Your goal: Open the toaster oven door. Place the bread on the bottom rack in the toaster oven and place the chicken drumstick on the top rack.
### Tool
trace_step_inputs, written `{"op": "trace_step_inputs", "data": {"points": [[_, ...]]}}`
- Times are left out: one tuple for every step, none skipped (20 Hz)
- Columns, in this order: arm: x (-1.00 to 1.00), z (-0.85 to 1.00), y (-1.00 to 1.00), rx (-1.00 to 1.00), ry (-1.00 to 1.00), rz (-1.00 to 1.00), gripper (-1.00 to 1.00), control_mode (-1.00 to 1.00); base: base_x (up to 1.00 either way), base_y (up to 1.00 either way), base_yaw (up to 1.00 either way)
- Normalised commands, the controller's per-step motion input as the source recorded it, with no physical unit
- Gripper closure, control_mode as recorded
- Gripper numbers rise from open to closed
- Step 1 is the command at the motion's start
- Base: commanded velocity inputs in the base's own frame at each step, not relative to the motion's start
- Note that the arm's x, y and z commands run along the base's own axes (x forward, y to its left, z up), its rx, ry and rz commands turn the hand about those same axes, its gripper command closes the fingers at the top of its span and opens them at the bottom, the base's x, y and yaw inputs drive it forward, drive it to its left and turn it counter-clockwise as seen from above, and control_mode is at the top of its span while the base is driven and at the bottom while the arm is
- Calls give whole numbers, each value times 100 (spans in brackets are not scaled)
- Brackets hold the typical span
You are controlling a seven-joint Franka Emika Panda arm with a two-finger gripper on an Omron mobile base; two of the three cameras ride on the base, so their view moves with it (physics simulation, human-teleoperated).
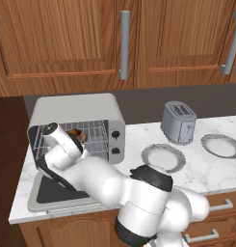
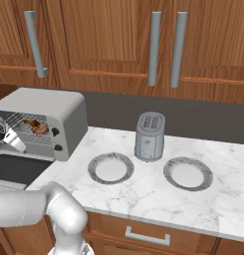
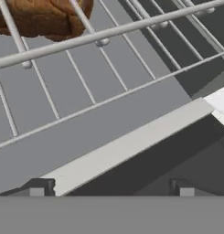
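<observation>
Marble counter [image 1: 206, 169] runs under wooden wall cabinets [image 1: 66, 43].

Toaster oven [image 1: 81, 108] sits at the counter's left end, light grey, 2 black knobs on its right front. Toaster oven door [image 1: 47, 193] is folded down flat in front of the opening, dark glass facing up.

White arm reaches into the oven mouth. Gripper [image 3: 111, 192]: both finger tips stand wide apart at the bottom of the hand view, nothing between them, just outside the oven's front sill.

Small grey 2-slot toaster [image 2: 150, 135] stands to the right of the oven, well apart. 2 round plates [image 2: 111, 168] lie in front of it, both bare.

Wire racks [image 3: 109, 68] are visible inside the oven. A brown piece of food [image 3: 40, 18] lies behind the nearest wire bar; whether it is the bread or the drumstick, and on which rack, cannot be told.
</observation>
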Motion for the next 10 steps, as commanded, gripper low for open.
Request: {"op": "trace_step_inputs", "data": {"points": [[-79, 54, -16, 4, -5, 0, -100, -100, 0, 0, 0], [-74, 60, -19, 4, -4, 0, -100, -100, 0, 0, 0], [-69, 63, -17, 3, -1, 0, -100, -100, 0, 0, 0], [-65, 61, -19, 3, 0, 0, -100, -100, 0, 0, 0], [-69, 62, -26, 1, 0, 0, -100, -100, 0, 0, 0], [-66, 59, -29, 0, 0, 0, -100, -100, 0, 0, 0], [-59, 62, -38, 0, 0, 0, -100, -100, 0, 0, 0], [-59, 61, -39, 0, 0, 0, -100, -100, 0, 0, 0], [-58, 66, -46, 0, 0, 0, -100, -100, 0, 0, 0], [-50, 68, -51, 0, 0, 0, -100, -100, 0, 0, 0]]}}
